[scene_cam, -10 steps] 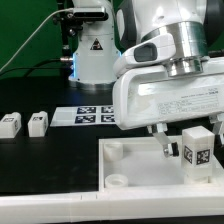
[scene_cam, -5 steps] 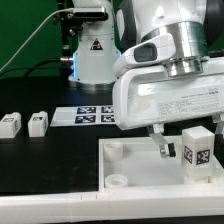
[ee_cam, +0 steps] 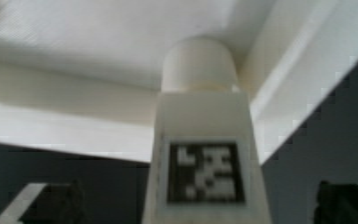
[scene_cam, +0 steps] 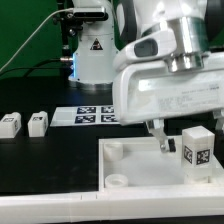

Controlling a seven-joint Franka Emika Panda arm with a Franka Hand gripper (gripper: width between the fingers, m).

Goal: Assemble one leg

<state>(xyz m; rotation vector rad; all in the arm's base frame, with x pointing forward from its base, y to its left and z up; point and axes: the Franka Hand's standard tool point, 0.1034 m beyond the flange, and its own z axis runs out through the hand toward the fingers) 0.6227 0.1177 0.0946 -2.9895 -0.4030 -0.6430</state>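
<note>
A white leg [scene_cam: 197, 150] with a square marker tag stands upright on the large white panel [scene_cam: 130, 165], near its corner at the exterior view's right. My gripper [scene_cam: 184, 141] hangs over it, open, with one finger [scene_cam: 160, 142] visible beside the leg and apart from it. In the wrist view the leg [ee_cam: 202, 110] rises between the two dark fingertips [ee_cam: 34, 203], which stand wide apart and do not touch it. The panel [ee_cam: 78, 45] and the black table fill the background there. My gripper [ee_cam: 190, 206] holds nothing.
Two more white legs [scene_cam: 10, 124] [scene_cam: 38, 122] lie on the black table at the exterior view's left. The marker board [scene_cam: 85, 113] lies behind the panel. Round sockets [scene_cam: 113, 150] [scene_cam: 117, 181] show on the panel's left side. The arm's base [scene_cam: 92, 50] stands at the back.
My hand has stayed at about the same height beside the leg. The leg and the panel have stayed where they were.
</note>
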